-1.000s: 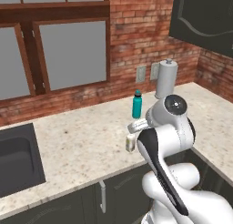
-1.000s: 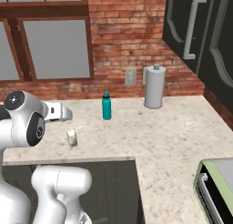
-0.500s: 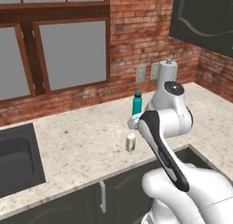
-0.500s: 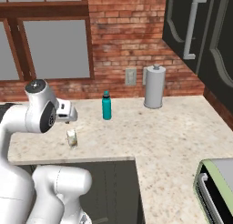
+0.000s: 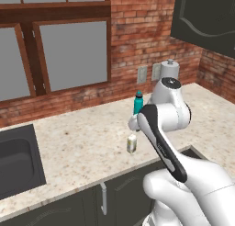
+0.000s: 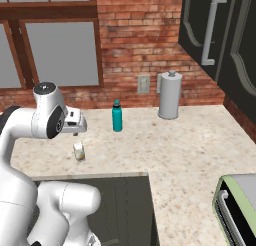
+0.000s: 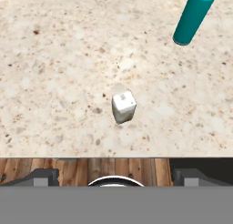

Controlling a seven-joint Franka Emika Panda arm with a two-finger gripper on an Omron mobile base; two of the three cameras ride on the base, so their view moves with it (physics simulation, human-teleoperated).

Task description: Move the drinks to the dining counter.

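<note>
Left base view: the white arm bends over a speckled stone tabletop (image 5: 82,142) under a brick wall and a wood-framed window. A small pale carton (image 5: 132,143) with a yellowish-green lower band stands upright near the front edge, just below the arm's wrist. A slim teal bottle (image 5: 138,102) with a dark cap stands further back toward the wall, partly behind the arm. The grey paper-towel roll (image 5: 169,70) rises behind the arm's upper joint. A black sink (image 5: 16,163) is set into the tabletop at the far left.

Right base view: the tool (image 6: 76,134) hangs above the carton (image 6: 79,151), apart from it; its tips are too small here to read. The teal bottle (image 6: 117,116) stands upright, well apart from the carton and nearer the wall. The paper-towel roll (image 6: 170,95) stands beside a wall outlet, right of the bottle. A pale green appliance (image 6: 239,207) shows at the lower right corner.

Hand view: looking down, the carton (image 7: 123,106) stands alone on the tabletop (image 7: 59,59), well ahead of the two dark fingertips (image 7: 42,176), which are spread wide and hold nothing. The teal bottle (image 7: 193,17) is at the upper right.
</note>
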